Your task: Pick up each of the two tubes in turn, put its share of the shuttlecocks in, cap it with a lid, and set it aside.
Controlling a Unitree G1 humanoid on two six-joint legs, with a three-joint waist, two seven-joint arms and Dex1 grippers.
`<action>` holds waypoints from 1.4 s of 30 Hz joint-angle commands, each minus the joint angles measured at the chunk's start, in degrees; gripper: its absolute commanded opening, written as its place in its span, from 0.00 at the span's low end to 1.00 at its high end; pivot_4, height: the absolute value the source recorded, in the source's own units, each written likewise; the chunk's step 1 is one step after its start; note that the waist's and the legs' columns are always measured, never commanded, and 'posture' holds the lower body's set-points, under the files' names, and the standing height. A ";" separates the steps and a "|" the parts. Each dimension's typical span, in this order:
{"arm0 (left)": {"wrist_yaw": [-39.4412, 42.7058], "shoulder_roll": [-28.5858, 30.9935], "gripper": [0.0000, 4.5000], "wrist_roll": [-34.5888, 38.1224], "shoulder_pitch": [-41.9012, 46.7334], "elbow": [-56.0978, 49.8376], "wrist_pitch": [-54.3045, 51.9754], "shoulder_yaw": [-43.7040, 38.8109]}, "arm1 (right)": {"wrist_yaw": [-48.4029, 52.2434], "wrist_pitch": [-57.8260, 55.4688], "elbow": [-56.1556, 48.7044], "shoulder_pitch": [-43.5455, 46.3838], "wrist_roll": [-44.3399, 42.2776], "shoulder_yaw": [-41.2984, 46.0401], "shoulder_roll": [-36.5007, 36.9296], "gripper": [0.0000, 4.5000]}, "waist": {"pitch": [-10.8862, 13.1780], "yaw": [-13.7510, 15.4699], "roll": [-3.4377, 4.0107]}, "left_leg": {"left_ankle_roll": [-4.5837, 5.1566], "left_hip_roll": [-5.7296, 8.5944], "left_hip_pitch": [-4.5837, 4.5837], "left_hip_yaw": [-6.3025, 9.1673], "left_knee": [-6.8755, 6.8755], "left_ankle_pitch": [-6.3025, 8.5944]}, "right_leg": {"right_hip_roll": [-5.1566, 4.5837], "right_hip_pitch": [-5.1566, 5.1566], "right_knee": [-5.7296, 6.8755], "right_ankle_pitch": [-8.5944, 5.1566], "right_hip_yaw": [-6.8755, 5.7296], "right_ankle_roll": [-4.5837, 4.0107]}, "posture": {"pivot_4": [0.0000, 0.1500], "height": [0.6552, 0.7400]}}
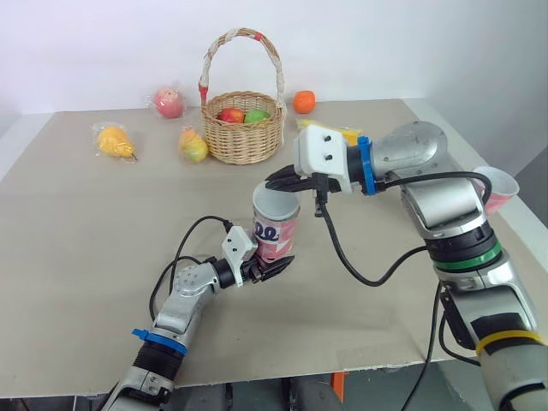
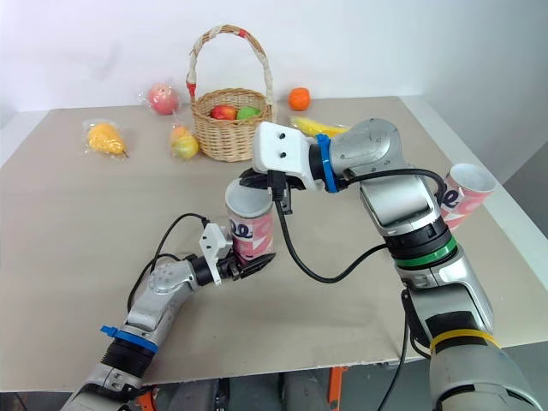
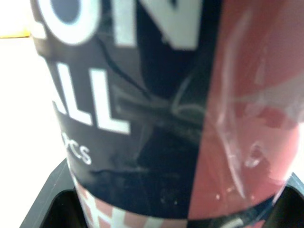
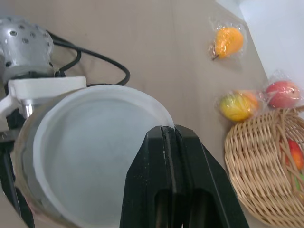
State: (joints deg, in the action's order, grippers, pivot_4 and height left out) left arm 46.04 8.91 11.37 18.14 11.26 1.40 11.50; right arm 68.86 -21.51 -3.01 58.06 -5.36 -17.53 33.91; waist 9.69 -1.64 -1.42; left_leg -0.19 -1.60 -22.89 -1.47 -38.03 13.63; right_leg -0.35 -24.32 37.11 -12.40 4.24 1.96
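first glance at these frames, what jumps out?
A pink-and-white cardboard tube stands upright in the middle of the beige table. It is clamped low in the jaws of the left gripper, and the right gripper is closed at its white rim. A woven wicker basket of fruit sits at the far side, and a second pink tube stands upright at the right edge.

Frame centre: my left gripper point(image 1: 272, 269) grips the upright tube point(image 1: 276, 227) low; my right gripper point(image 1: 287, 180) sits at its rim.
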 commanded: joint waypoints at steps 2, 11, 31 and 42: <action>0.13 -0.13 0.72 -0.45 -1.01 1.39 -0.53 0.89 | -0.48 0.10 -2.36 0.10 -0.52 0.37 -0.69 0.01 | 0.00 0.00 0.00 | 0.00 0.00 0.00 0.00 0.00 0.00 | 0.00 0.00 0.00 0.00 0.00 0.00 | 1.00 1.00; 0.26 -0.11 0.72 -0.53 -1.01 1.44 -0.59 0.77 | 1.01 0.09 -4.64 -2.18 -0.15 -0.90 0.50 0.01 | 0.00 0.01 0.00 | 0.00 0.00 0.00 0.02 0.03 0.00 | 0.00 0.00 -0.01 0.00 0.00 0.04 | 1.00 1.00; 0.46 -0.10 0.72 -0.59 -0.95 1.42 -0.59 0.82 | 1.14 3.84 -3.10 -3.26 1.82 -1.23 2.77 0.01 | 0.00 0.07 0.00 | 0.00 0.02 0.00 0.01 0.04 0.00 | -0.01 0.01 -0.04 -0.02 0.00 0.02 | 1.00 1.00; 0.60 -0.02 0.72 -0.63 -0.90 1.17 -0.77 0.96 | 0.55 5.50 -2.30 -3.41 3.17 -1.48 2.18 0.01 | 0.00 0.09 0.00 | 0.00 0.02 0.00 0.00 0.04 0.00 | -0.01 0.01 -0.04 -0.02 0.00 0.03 | 1.00 1.00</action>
State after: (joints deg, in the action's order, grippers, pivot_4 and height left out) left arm 46.58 8.86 11.21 18.21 11.25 1.34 11.51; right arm 69.48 -16.17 -5.72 54.94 -3.17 -18.29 35.88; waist 9.69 -1.55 -1.42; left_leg -0.19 -1.59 -22.89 -1.46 -37.99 13.63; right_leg -0.36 -24.31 37.07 -12.42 4.24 1.98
